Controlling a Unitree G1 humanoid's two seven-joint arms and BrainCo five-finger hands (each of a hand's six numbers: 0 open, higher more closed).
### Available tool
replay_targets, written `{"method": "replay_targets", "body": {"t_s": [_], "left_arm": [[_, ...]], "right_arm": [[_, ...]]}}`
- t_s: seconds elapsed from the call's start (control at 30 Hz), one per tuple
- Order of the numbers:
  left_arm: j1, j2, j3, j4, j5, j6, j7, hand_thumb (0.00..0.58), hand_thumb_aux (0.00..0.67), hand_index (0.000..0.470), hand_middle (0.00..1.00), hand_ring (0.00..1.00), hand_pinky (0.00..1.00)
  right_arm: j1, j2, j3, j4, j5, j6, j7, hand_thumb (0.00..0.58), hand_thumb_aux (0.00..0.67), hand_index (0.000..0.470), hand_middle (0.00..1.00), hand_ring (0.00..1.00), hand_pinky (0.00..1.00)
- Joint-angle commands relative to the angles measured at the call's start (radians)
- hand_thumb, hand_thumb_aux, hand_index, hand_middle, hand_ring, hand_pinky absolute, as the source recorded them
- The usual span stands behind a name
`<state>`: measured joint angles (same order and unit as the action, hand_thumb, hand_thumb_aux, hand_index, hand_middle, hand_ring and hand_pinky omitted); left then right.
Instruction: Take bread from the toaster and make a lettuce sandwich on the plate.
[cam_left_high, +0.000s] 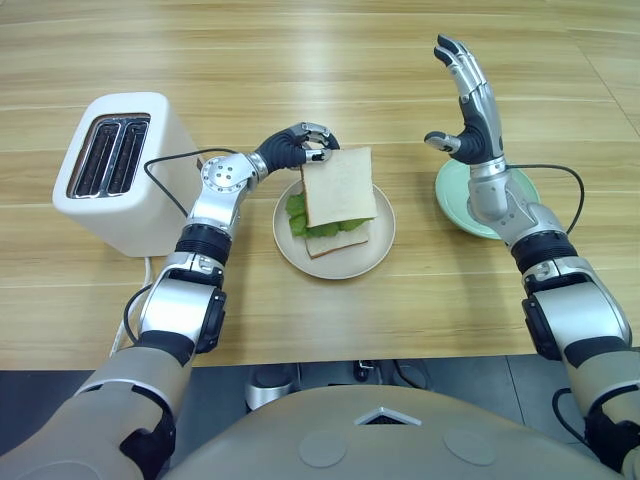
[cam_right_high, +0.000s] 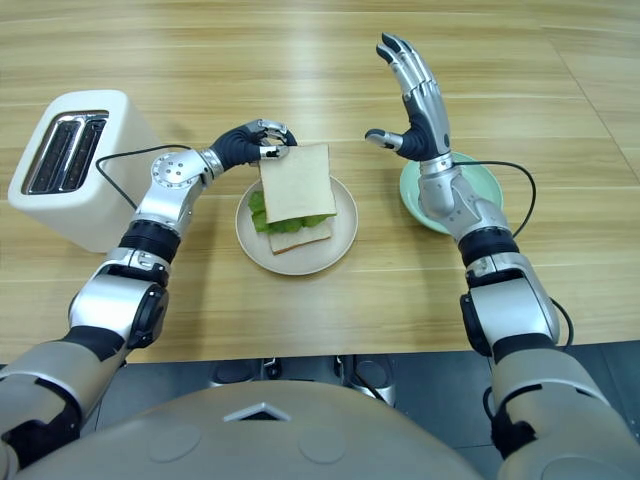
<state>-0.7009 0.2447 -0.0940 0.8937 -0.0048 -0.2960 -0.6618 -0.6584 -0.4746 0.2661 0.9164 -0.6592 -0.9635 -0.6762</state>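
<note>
Wooden tabletop (cam_left_high: 300, 60) bears a round beige plate (cam_left_high: 386, 240); left hand (cam_left_high: 300, 145) pinches the white top bread slice (cam_left_high: 338, 185) over green lettuce (cam_left_high: 296, 212), right hand (cam_left_high: 472, 110) spread, empty. Likely next: release squarely.

White toaster (cam_left_high: 150, 205), bread (cam_left_high: 338, 185) over lettuce (cam_left_high: 296, 213) on plate (cam_left_high: 381, 242)

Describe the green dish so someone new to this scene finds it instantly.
On the wooden table, look right from the white toaster past the tan plate holding the sandwich. The green dish is next along, partly covered by the wrist of the right hand. It alone is pale green; its neighbour is tan and carries food.
</note>
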Motion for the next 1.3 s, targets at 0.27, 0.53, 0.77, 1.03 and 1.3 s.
{"method": "replay_targets", "body": {"t_s": [0.27,0.53,0.77,1.03,1.3], "left_arm": [[0.025,-0.015,0.012,0.016,0.018,0.018,0.078,0.58,0.67,0.46,1.0,1.0,1.0],[0.108,-0.017,0.014,-0.127,-0.009,0.147,0.063,0.58,0.67,0.46,1.0,1.0,1.0],[0.165,-0.001,0.005,-0.225,-0.002,0.216,0.055,0.58,0.67,0.46,1.0,1.0,1.0],[0.161,-0.011,-0.006,-0.187,0.019,0.213,0.08,0.58,0.67,0.46,1.0,1.0,1.0],[0.153,-0.017,-0.01,-0.147,0.034,0.205,0.101,0.58,0.67,0.46,1.0,1.0,1.0]], "right_arm": [[0.076,-0.004,0.022,-0.091,-0.025,-0.035,0.079,0.0,0.0,0.0,0.0,0.0,0.0],[0.117,-0.033,0.079,-0.16,-0.191,0.01,0.002,0.0,0.0,0.0,0.0,0.0,0.0],[0.127,-0.047,0.139,-0.191,-0.282,0.029,-0.037,0.0,0.0,0.0,0.0,0.0,0.0],[0.128,-0.064,0.242,-0.211,-0.339,-0.014,0.008,0.0,0.0,0.0,0.0,0.0,0.0],[0.113,-0.041,0.317,-0.19,-0.318,-0.048,0.142,0.0,0.0,0.0,0.0,0.0,0.0]]}}
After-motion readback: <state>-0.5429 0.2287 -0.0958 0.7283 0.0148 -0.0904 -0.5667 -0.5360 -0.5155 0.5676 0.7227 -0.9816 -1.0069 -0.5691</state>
